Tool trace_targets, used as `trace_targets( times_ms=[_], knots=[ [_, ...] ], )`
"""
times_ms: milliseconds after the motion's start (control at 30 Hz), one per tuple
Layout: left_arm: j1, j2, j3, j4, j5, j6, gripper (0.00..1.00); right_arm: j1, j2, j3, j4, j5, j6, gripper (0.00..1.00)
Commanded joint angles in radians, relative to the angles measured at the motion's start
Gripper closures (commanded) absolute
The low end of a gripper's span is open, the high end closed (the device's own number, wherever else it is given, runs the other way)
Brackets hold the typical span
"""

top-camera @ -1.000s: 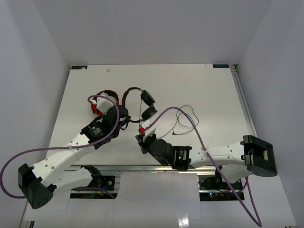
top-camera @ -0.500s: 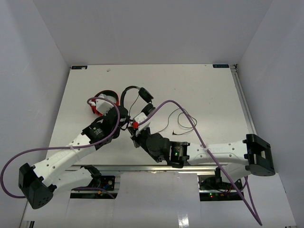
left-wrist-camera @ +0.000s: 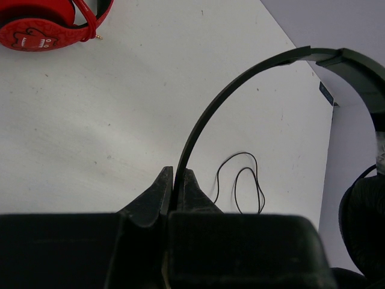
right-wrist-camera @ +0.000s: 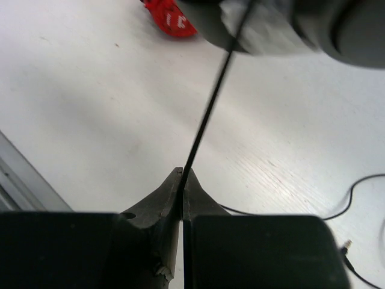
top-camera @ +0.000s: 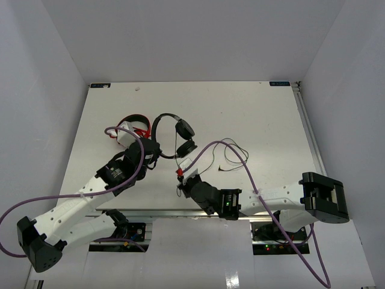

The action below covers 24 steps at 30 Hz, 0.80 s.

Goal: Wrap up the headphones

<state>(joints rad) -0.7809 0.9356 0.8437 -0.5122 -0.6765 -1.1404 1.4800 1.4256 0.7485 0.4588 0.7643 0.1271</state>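
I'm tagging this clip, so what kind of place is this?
Likely a robotics lab cell: a white table boxed in by white walls, with the left arm and right arm bolted at its near edge.

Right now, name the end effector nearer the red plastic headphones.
Left. The left end effector, gripping the black headband, sits beside the red headphones; the right end effector, pinching the dark cable, is farther.

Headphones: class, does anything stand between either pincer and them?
Nothing visible does for the left pincer, but the left gripper and the black headphones stand between the right pincer and the red headphones. The left pincer is shut on the headband, the right pincer on the cable; the red headphones lie off to the side.
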Motion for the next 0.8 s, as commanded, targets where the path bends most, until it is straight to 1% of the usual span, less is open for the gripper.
trace_targets(
  times_ms=[0,133,233,500,567,633,733,767],
  knots=[
    [0.003,-0.084,-0.001,0.048,0.032,-0.018,1.00,-0.005,-0.036,-0.075,0.091,0.079,0.022,0.92],
    [0.004,-0.096,-0.011,0.047,0.076,-0.016,1.00,-0.033,-0.040,-0.106,0.129,0.079,0.000,0.92],
    [0.003,-0.110,-0.026,0.049,0.081,-0.025,1.00,-0.047,-0.044,-0.132,0.173,0.070,-0.012,0.92],
    [0.003,-0.138,-0.054,0.052,0.102,-0.028,1.00,-0.056,-0.072,-0.185,0.257,0.072,-0.035,0.79],
    [0.003,-0.144,-0.071,0.055,0.120,-0.035,1.00,-0.064,-0.074,-0.195,0.311,0.056,-0.058,0.77],
    [0.003,-0.146,-0.078,0.057,0.135,-0.039,1.00,-0.072,-0.071,-0.222,0.398,0.012,-0.098,0.76],
    [0.003,-0.150,-0.083,0.058,0.153,-0.047,1.00,-0.096,-0.056,-0.267,0.519,-0.081,-0.114,0.71],
    [0.003,-0.153,-0.082,0.056,0.161,-0.048,1.00,-0.107,-0.043,-0.282,0.565,-0.141,-0.119,0.69]
  ],
)
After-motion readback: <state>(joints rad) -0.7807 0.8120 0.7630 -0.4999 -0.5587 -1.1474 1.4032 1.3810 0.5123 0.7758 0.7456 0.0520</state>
